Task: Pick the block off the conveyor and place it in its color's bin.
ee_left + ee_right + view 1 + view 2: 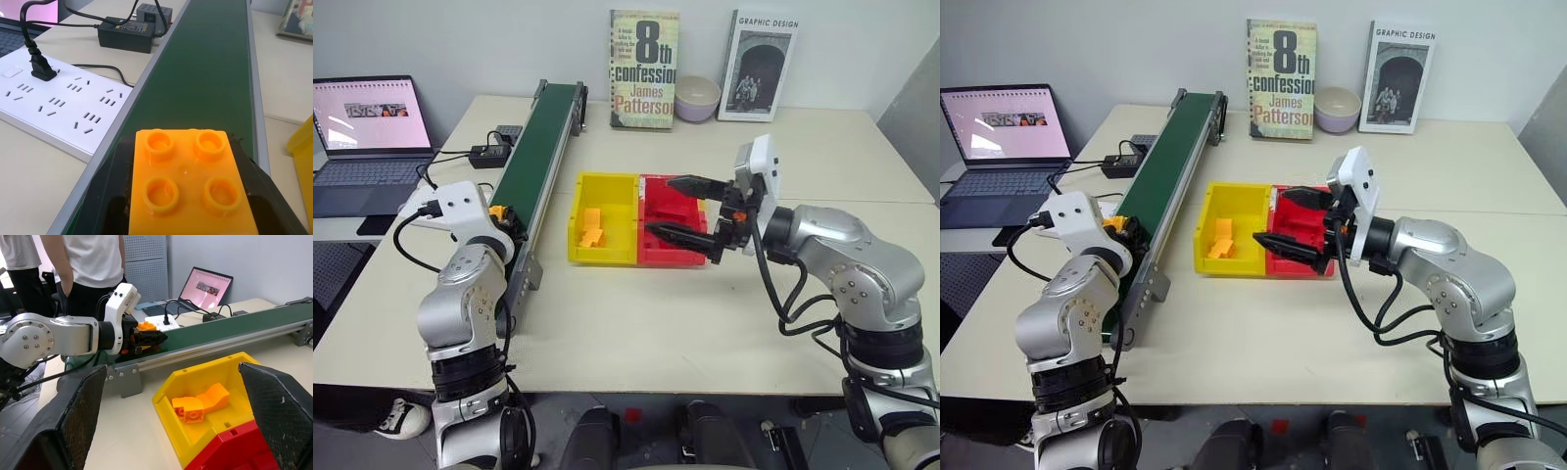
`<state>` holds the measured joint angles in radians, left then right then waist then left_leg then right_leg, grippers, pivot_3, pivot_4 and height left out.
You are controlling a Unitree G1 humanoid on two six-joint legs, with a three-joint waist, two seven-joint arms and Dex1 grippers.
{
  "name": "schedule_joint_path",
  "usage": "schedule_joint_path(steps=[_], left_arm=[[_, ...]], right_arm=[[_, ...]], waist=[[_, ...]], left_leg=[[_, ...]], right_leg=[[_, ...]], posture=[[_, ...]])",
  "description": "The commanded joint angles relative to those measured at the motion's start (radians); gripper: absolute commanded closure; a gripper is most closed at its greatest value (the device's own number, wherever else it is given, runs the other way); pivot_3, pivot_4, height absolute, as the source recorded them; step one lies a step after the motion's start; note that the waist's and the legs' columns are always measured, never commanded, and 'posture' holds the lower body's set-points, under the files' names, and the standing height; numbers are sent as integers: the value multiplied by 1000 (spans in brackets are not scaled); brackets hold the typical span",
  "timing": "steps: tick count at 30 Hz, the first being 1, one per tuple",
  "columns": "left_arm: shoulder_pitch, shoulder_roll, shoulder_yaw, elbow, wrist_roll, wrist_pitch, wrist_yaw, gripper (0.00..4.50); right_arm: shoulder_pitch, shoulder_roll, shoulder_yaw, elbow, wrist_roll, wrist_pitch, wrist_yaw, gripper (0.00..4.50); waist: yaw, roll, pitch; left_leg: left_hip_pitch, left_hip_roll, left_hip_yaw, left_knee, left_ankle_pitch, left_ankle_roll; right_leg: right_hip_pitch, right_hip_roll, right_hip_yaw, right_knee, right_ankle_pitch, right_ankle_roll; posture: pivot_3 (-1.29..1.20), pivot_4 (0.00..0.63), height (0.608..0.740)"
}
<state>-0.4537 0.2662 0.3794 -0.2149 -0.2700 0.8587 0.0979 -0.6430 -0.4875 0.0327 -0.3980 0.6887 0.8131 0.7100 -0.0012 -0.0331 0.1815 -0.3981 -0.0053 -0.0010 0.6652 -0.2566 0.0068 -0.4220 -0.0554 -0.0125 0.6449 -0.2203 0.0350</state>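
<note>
The orange-yellow block [188, 186] sits studs-up between the black fingers of my left gripper [504, 217], which is shut on it just above the near end of the dark green conveyor [538, 137]. The right wrist view shows the block [145, 326] held over the belt. The yellow bin [603, 257] stands to the right of the conveyor, with a few orange-yellow pieces [592, 227] inside. My right gripper [660, 206] hovers open over the bins, pointing left, with nothing between its fingers [73, 421].
A red bin [680, 257] adjoins the yellow one on its right. A white power strip [54, 105], a black adapter [489, 155] and a laptop [367, 137] lie left of the belt. Two books and a bowl [697, 98] stand at the back. People [93, 269] stand beyond the left arm.
</note>
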Motion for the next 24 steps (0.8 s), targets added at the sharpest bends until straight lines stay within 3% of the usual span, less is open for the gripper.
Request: schedule_joint_path(steps=[1,5,9,15,20,22,24], left_arm=[[-23,21,14,-44,-6,25,0,2944],[-151,161,-89,44,-52,49,-215,2944],[-295,260,-271,202,-62,22,-478,2944],[-436,282,-520,444,13,-141,-806,2944],[-536,242,-572,670,65,-261,-903,2944],[-555,240,-575,710,73,-286,-947,2242],[-565,244,-577,738,93,-304,-963,1977]], right_arm=[[-25,-6,-8,-2,-7,-34,16,0],[-19,-43,-16,-25,-36,-30,-4,0],[7,-81,-51,-66,-71,30,-109,0],[68,-115,-42,-188,-80,103,-187,0],[97,-82,-47,-253,-59,145,-252,0],[101,-76,-56,-266,-54,160,-270,0],[106,-75,-63,-274,-50,171,-284,0]], waist=[[0,0,0],[2,0,0],[9,0,0],[1,0,0],[-3,0,0],[-3,0,0],[-3,0,0]], left_leg=[[0,0,0,0,0,0],[-1,0,-1,0,0,0],[0,-2,0,0,0,0],[-2,-2,4,0,0,0],[-2,0,2,-2,0,1],[-2,1,2,-2,0,1],[-2,0,3,-2,0,1]], right_leg=[[0,0,0,0,0,0],[0,2,-2,0,0,0],[0,1,-3,-1,0,0],[-2,0,-1,-2,0,0],[-4,2,-1,-1,-1,0],[-4,3,-1,0,-1,0],[-4,3,-1,0,-1,0]], posture=[[0,150,740],[0,150,740],[0,150,740],[0,150,740],[0,150,740],[0,150,740],[0,150,740]])
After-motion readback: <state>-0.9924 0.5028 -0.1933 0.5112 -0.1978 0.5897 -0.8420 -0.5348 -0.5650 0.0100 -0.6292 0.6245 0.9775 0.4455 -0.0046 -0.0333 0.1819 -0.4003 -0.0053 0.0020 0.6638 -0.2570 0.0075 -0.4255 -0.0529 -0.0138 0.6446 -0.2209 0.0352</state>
